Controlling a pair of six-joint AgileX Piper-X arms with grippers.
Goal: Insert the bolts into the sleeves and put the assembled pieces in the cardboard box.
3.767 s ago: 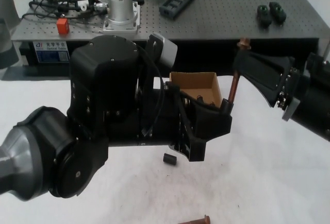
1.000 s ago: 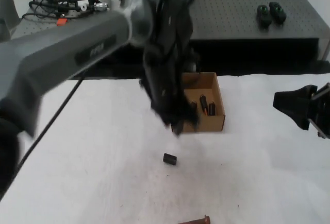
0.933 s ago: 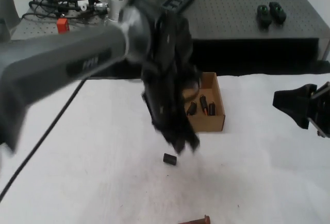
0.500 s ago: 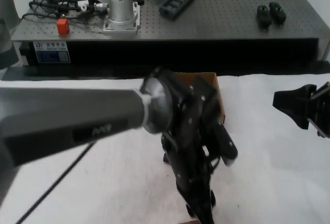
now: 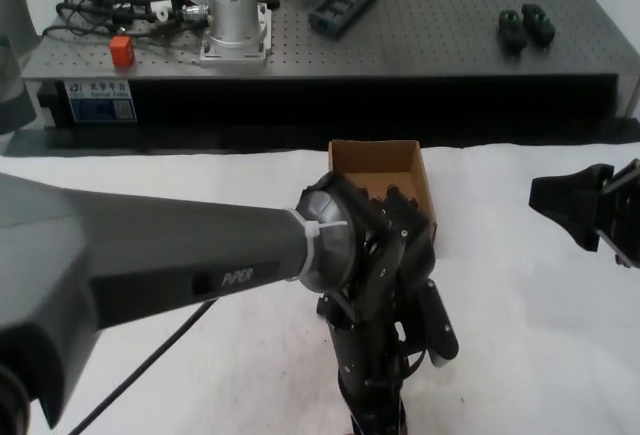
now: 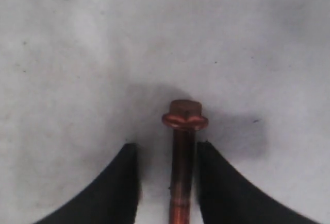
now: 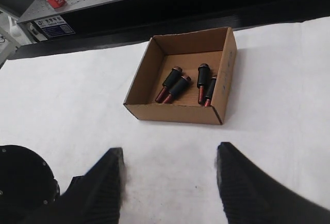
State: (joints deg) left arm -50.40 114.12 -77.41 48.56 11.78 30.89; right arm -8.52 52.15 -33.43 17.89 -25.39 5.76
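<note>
A copper bolt (image 6: 183,141) lies on the white cloth between the two black fingers of my left gripper (image 6: 167,147). The fingers straddle its shank, and a gap shows on one side. In the high view the left arm (image 5: 370,255) reaches down to the table's near edge and covers the cloth there. The cardboard box (image 7: 221,87) holds several bolts fitted in black sleeves (image 7: 178,86). My right gripper (image 7: 170,149) hangs open and empty on the near side of the box, and it sits at the right edge (image 5: 548,198) in the high view.
The box (image 5: 345,155) stands at the far edge of the white cloth, partly behind the left arm. Beyond it a dark perforated bench (image 5: 450,25) carries cables, a metal post, a black tray and two small black parts.
The left arm swung from over the box toward the table's near edge and came down around the loose bolt. The right gripper, which held a bolt earlier, is empty and has stayed still for the last second.
</note>
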